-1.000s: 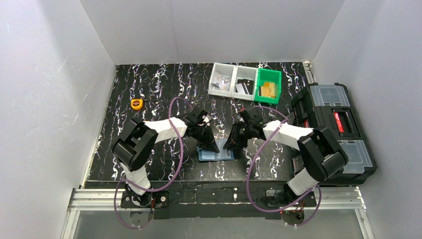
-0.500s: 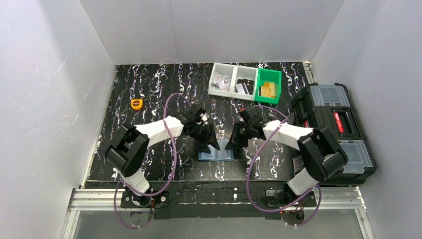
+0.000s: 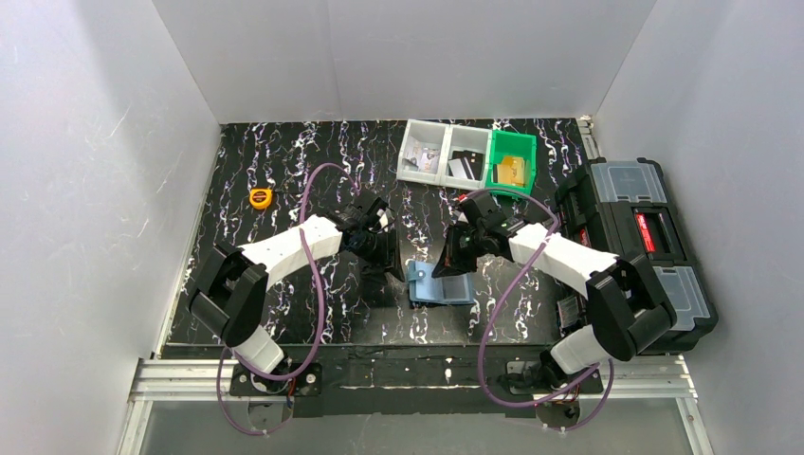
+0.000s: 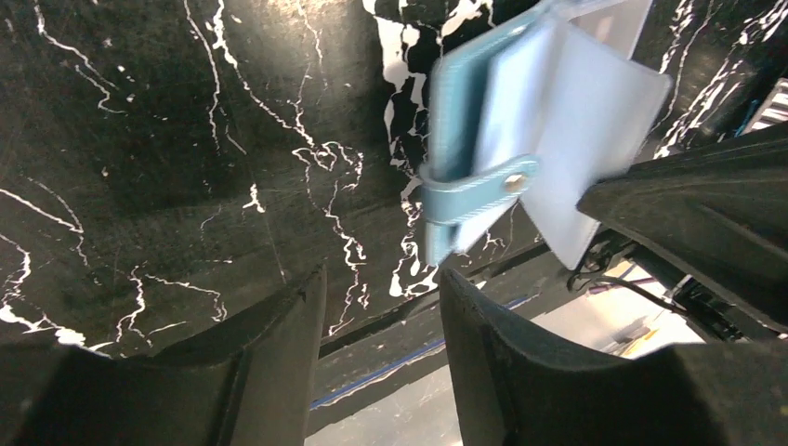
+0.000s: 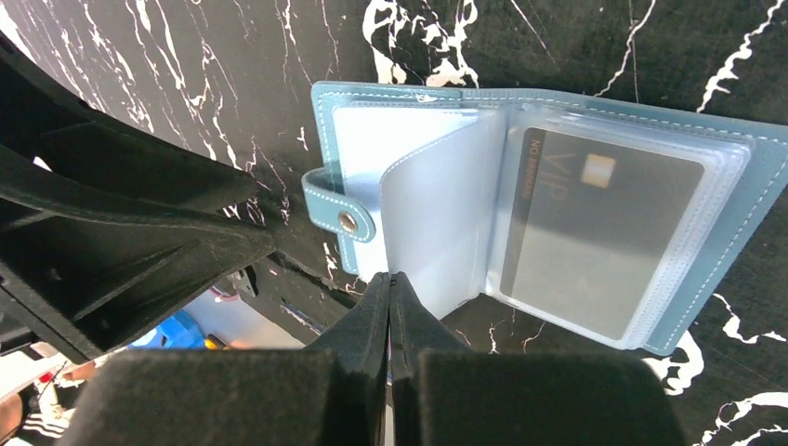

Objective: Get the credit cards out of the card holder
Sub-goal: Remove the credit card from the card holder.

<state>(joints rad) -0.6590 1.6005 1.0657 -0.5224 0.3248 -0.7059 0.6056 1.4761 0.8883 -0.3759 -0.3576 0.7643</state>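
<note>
Pulling clear of the card holder (image 3: 442, 286), my left gripper (image 4: 381, 279) now hangs open and empty just beside it; half a second ago it sat over the left edge. The holder has slid toward my right gripper (image 5: 390, 283), which is pinched shut on a clear sleeve (image 5: 437, 223) and fans it upward. That bares a dark, stiff card (image 5: 595, 242) behind glossy plastic, though none is out yet. The cover is dusty-blue, stitched, with a snap strap (image 5: 340, 212), held up off the white-veined black table (image 5: 232, 56).
</note>
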